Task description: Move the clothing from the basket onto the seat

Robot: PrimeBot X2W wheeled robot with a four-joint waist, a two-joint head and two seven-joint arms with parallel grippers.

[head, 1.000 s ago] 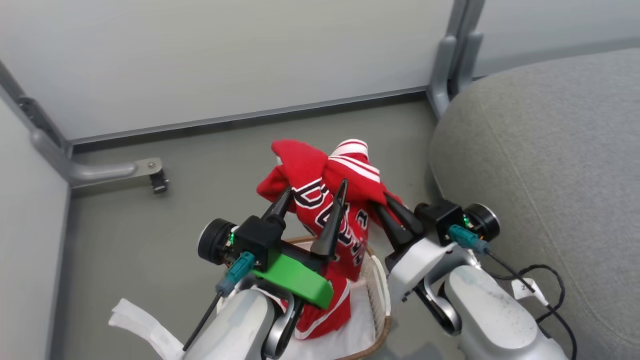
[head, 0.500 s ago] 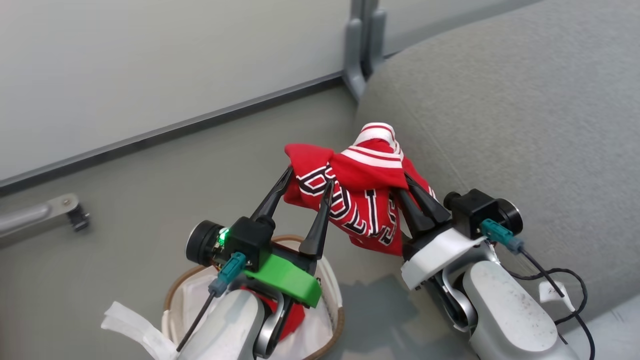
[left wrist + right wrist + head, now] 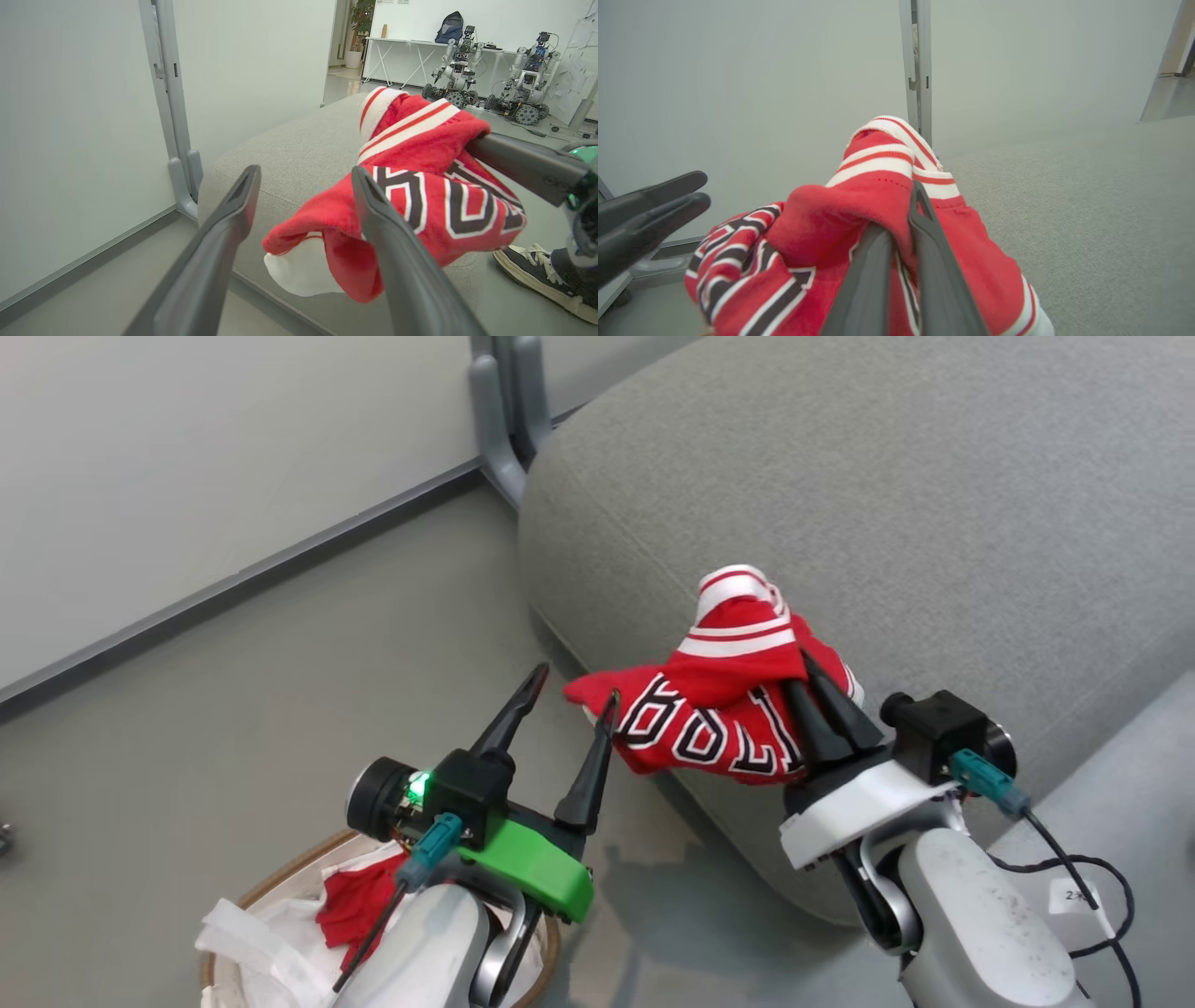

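My right gripper is shut on a red garment of the clothing, with white stripe trim and dark lettering. It hangs bunched over the rounded left edge of the grey seat. The right wrist view shows that gripper pinching the red cloth. My left gripper stands open just left of the garment with nothing between its fingers. In the left wrist view it frames the garment hanging beyond. A second red garment lies in the basket, under my left arm.
Pale partition walls with a grey post stand behind the seat. A person's dark shoe rests on the floor beyond the seat. Other robots stand far off by a table. A black cable trails from my right arm.
The head view has swung right. My right gripper has carried the garment away from over the basket and across to the seat's edge. The left gripper stayed open alongside.
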